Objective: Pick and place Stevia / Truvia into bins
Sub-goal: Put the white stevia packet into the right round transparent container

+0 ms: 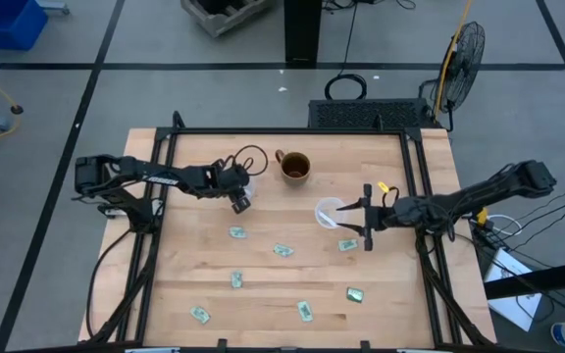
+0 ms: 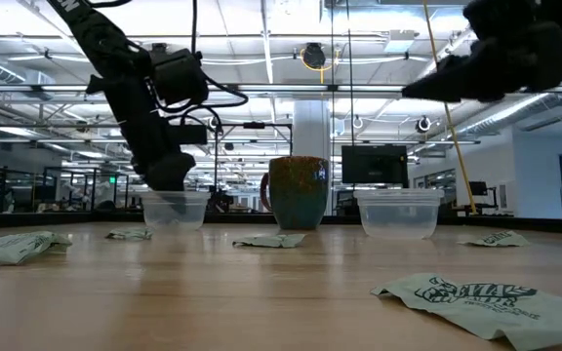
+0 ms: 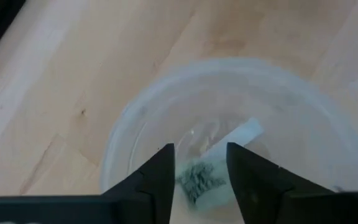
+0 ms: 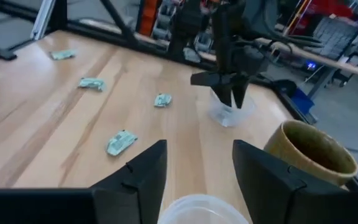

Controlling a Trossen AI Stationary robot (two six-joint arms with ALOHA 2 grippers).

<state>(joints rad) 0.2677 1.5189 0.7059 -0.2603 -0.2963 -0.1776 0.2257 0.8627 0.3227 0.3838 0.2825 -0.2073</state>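
Several pale green and white Stevia packets lie flat on the wooden table, among them one (image 1: 282,250), one (image 1: 347,245) and one (image 2: 476,297). Two clear cups stand upright: the left bin (image 1: 255,180) (image 2: 174,210) and the right bin (image 1: 329,213) (image 2: 398,214). My left gripper (image 3: 201,168) (image 1: 240,202) points down into the left bin (image 3: 229,65), open. A packet (image 3: 229,146) shows inside that bin below the fingers. My right gripper (image 4: 197,162) (image 1: 346,222) hovers open, raised above the table just right of the right bin (image 4: 197,211).
A brown mug (image 1: 294,167) (image 2: 298,193) stands between the two bins, nearer the far edge. Loose packets spread over the near half of the table, such as one (image 1: 201,315) and one (image 1: 354,293). Black frame rails run along the table's left and right sides.
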